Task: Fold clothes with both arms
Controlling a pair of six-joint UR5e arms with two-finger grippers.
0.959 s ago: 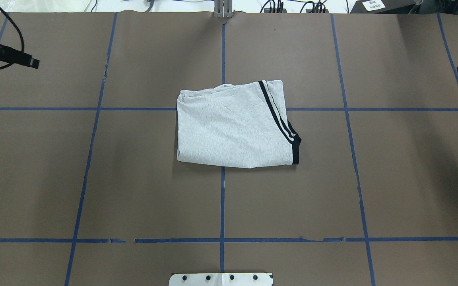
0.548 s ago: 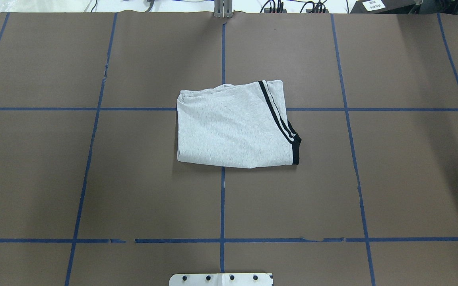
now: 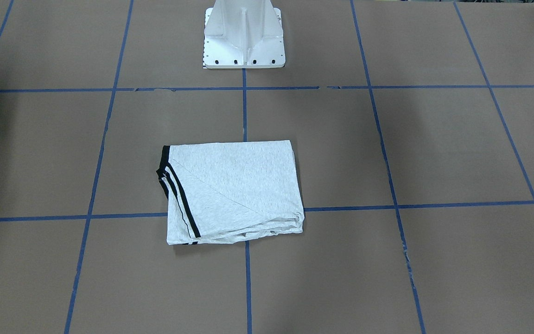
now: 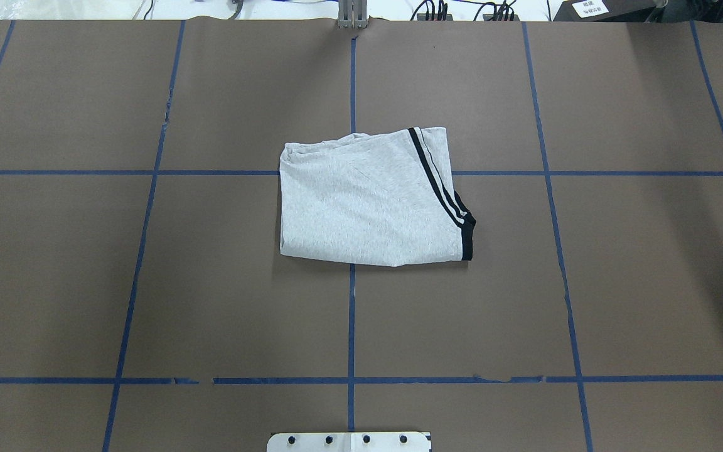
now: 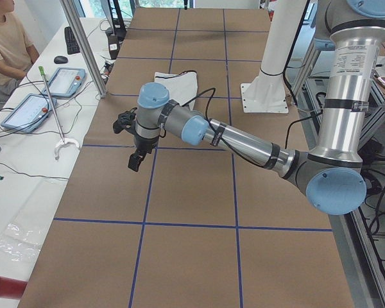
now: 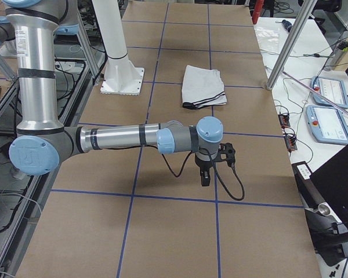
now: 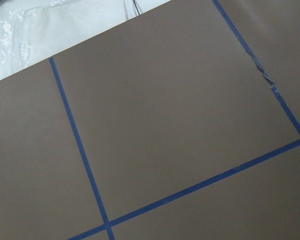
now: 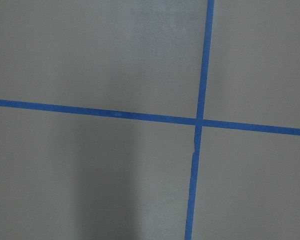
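The clothes are one light grey T-shirt (image 4: pixel 361 201) folded into a compact rectangle at the table's middle, its black stripes and black collar edge on the robot's right side. It also shows in the front-facing view as the shirt (image 3: pixel 234 190) and far off in both side views. The left arm stretches well above the table's left end, its gripper (image 5: pixel 136 160) pointing down above bare paper, far from the shirt. The right gripper (image 6: pixel 204 176) hangs likewise over the right end. Both show only in side views, and both are open. Both wrist views show only brown paper and blue tape, save for some white surface past the paper's edge in the left one.
The white pedestal base (image 3: pixel 244 41) stands at the robot's edge of the table. Metal posts (image 5: pixel 83 45), teach pendants (image 5: pixel 64 80) and cables line the operators' side, where a person (image 5: pixel 6 45) sits. A laptop (image 6: pixel 336 179) lies beyond the right end.
One second ago both grippers showed at the left and right edges of the overhead view; they have since moved outward out of it. The shirt has not moved.
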